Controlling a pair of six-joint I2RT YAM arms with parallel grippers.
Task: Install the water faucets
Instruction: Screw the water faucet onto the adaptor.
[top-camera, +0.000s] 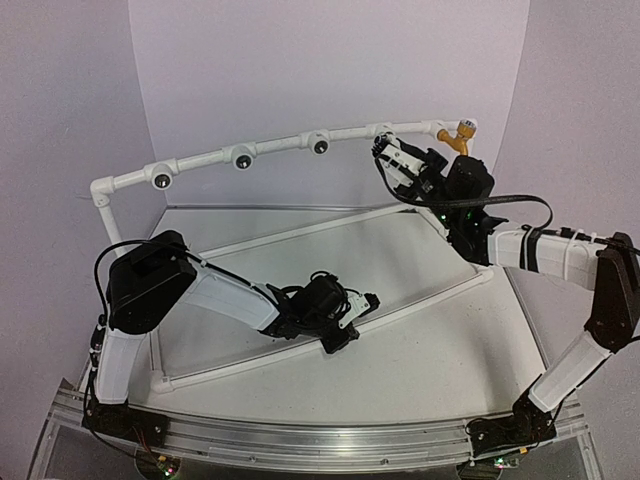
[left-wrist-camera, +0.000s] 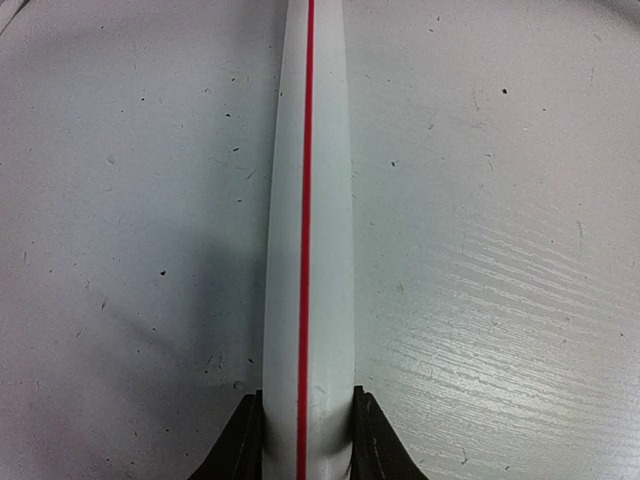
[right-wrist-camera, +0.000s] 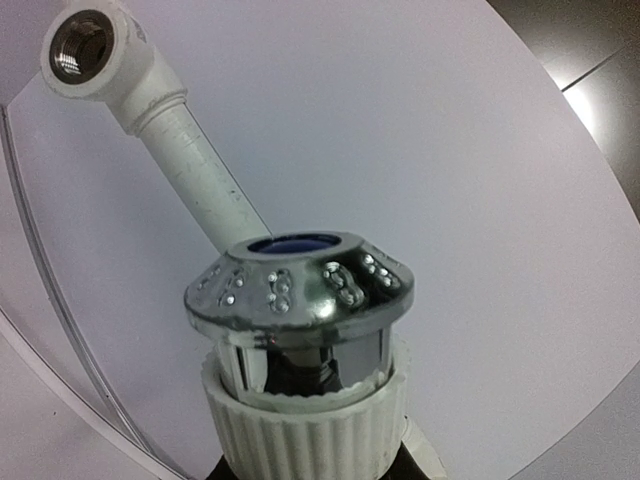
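Clamping the lower frame pipe (left-wrist-camera: 305, 200) w/ my L gripper (left-wrist-camera: 305, 442): jaws pressed on both sides of it, 6 o'clock in L wrist view. My R gripper (top-camera: 388, 152) pinches the white faucet (right-wrist-camera: 300, 340), chrome cap up, just beside the top rail (top-camera: 240, 155). The yellow-orange faucet (top-camera: 458, 135) sits on the rail end, approx. 1 o'clock in top view. An elbow socket (right-wrist-camera: 85, 50) shows at 11 o'clock in R wrist view.

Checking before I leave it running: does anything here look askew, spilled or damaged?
Nothing spilled or broken. Only oddity: the low pipe the left tool clamps lies slantwise across the table, not square to its edge. The yellow faucet sits at the rail's right end; the right tool grips the white faucet.
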